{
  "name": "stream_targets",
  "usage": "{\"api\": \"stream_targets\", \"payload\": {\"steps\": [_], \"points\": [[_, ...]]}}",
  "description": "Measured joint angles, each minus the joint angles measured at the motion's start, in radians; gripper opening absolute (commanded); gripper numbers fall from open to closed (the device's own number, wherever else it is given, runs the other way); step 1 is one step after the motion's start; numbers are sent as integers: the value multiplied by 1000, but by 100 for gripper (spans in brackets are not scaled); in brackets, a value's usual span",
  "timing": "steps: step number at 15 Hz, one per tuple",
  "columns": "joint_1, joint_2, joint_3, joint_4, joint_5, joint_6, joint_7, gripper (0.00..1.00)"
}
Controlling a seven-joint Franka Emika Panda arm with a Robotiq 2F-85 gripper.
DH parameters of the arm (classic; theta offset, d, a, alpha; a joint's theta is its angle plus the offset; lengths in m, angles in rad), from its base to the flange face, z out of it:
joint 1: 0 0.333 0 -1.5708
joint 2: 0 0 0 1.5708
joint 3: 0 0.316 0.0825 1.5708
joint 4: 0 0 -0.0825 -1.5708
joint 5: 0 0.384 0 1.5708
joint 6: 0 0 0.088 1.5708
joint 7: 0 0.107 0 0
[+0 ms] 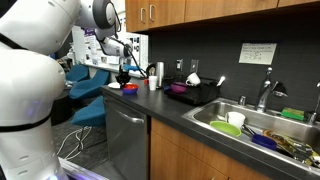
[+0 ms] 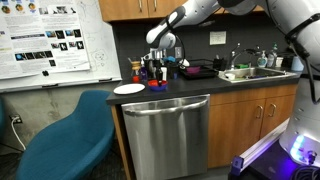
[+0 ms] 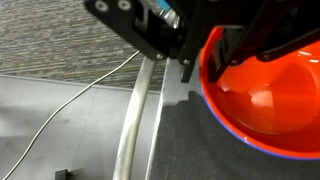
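Wrist view alone — red bowl [image 3: 265, 100] interior

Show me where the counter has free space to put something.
The counter is bare along its front, between the red bowl and the sink, before the dish rack. It is crowded around the bowl, white plate and gripper.

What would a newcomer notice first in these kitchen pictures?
The eye falls first on the red bowl that fills the right of the wrist view, with the gripper at its rim. In an exterior view, the big white robot arm crowds the left side, and a sink full of dishes lies at the right. A blue chair stands beside the steel dishwasher.
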Motion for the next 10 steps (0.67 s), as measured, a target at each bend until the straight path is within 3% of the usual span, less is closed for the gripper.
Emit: {"api": "stream_targets", "payload": {"steps": [3, 5, 10], "points": [[0, 0, -1, 3, 0, 0, 0, 17], [0, 0, -1, 6, 0, 0, 0, 0], [0, 0, -1, 30, 0, 0, 0, 1]]}}
